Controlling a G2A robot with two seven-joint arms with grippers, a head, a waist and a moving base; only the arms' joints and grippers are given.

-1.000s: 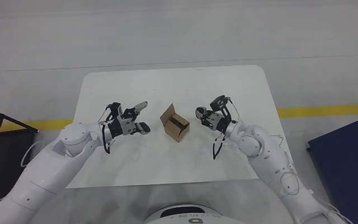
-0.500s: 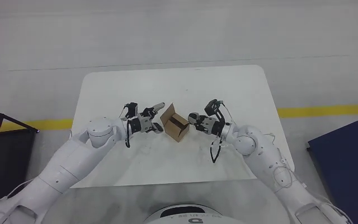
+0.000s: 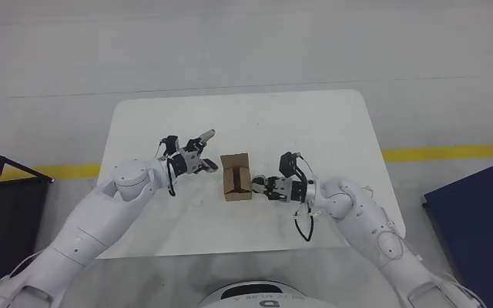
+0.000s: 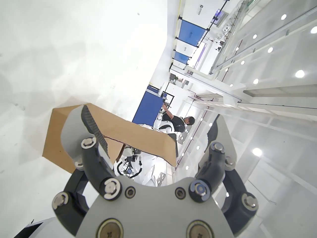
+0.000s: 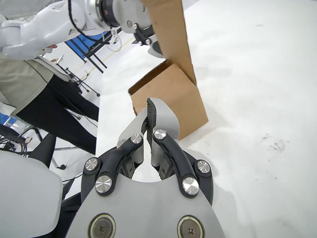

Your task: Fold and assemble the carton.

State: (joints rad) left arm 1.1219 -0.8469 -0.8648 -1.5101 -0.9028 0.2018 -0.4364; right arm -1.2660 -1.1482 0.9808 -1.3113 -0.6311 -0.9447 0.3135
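Carton (image 3: pixel 236 176) flanked — right gripper (image 3: pixel 258 185) pinched closed at its right wall, left gripper (image 3: pixel 206 150) spread wide just left.

We are working in a large robotics lab or test hall. Around our white table (image 3: pixel 323 115) we are seeing a grey floor (image 3: pixel 231 46) with a yellow line (image 3: pixel 439 152), blue partition panels (image 4: pixel 192 34) and bright ceiling lights (image 4: pixel 299 73).

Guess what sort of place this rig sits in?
Probably a big robotics lab or factory hall: a yellow line on the grey floor, blue partitions, and rows of ceiling lights high overhead.
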